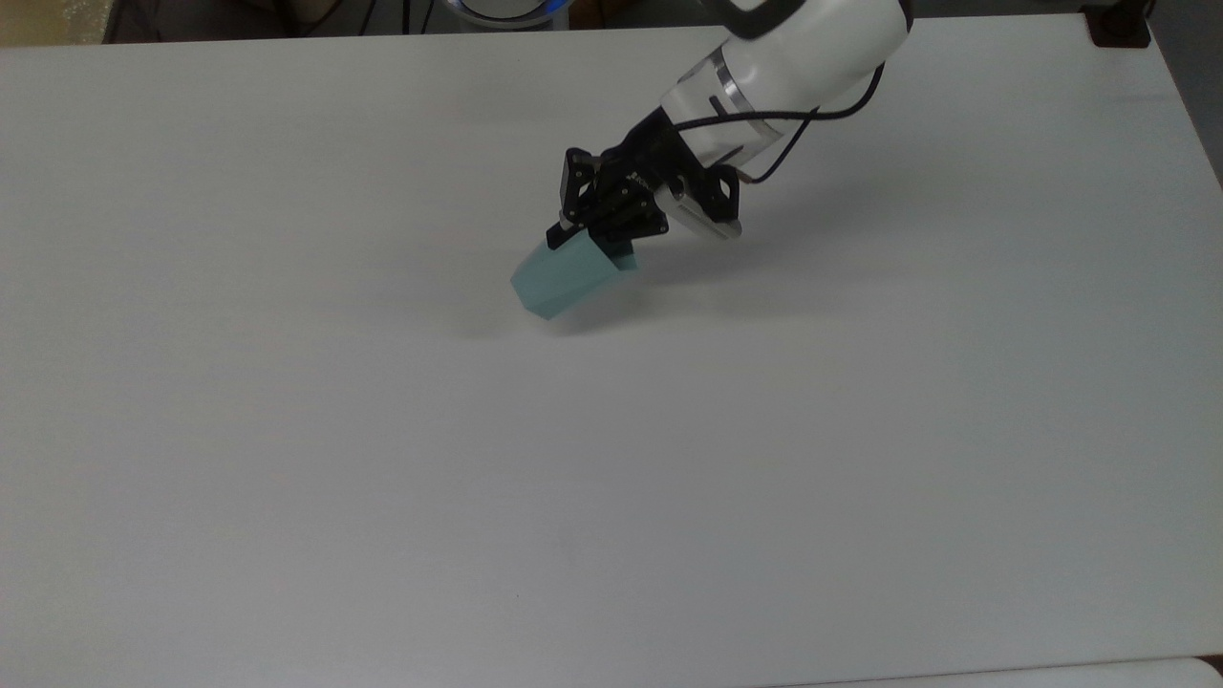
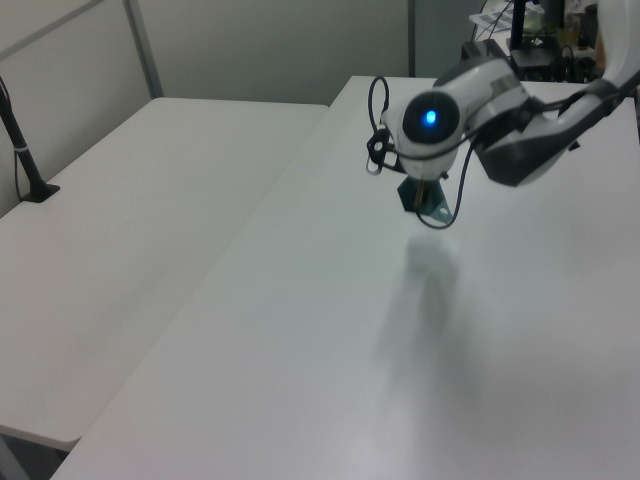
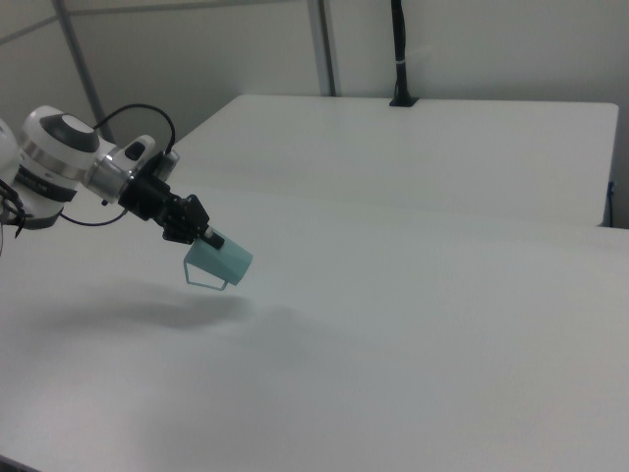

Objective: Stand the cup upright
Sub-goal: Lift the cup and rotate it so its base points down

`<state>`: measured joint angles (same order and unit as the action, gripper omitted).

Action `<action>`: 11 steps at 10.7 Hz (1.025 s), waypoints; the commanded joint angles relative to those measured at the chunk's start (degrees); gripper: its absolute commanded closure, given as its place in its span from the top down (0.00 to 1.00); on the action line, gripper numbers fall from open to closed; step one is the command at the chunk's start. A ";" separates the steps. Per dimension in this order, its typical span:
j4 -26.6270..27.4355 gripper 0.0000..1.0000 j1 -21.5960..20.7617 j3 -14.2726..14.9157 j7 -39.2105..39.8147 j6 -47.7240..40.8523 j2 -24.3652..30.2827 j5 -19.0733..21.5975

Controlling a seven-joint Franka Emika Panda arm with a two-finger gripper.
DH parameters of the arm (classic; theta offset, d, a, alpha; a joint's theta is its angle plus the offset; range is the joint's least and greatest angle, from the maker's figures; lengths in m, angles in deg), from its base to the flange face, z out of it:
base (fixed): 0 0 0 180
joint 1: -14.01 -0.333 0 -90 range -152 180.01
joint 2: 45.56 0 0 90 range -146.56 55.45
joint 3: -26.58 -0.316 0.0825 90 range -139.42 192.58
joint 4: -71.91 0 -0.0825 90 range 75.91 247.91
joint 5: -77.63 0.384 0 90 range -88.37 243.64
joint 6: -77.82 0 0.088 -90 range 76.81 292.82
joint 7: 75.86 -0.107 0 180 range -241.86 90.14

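Across the whole scene spreads the white matte table (image 1: 382, 478), its left corners cut off in the top view. Above it my arm (image 1: 803, 48) reaches in, a glossy white shell whose upper part leaves the top view's upper edge, with a black cable looping off the wrist. My black gripper (image 1: 588, 239) is clamped on the rim end of the cup (image 1: 564, 279), a pale teal, faceted, matte piece. It hangs tilted, clear of the table, base lowest; a thin loop handle (image 3: 204, 280) hangs under it in the right view. In the left view the cup (image 2: 425, 200) is mostly hidden behind my wrist, its dark open end peeking out.
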<state>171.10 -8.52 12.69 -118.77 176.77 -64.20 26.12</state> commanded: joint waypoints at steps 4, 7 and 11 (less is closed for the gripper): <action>1.26 0.00 11.51 0.36 15.89 5.07 6.49 27.19; 5.99 0.00 16.54 0.44 19.97 11.49 13.08 38.83; 12.16 0.00 17.87 5.00 28.03 17.23 18.64 50.34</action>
<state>177.65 9.19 14.44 -96.96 190.17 -50.17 69.68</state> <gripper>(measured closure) 0.956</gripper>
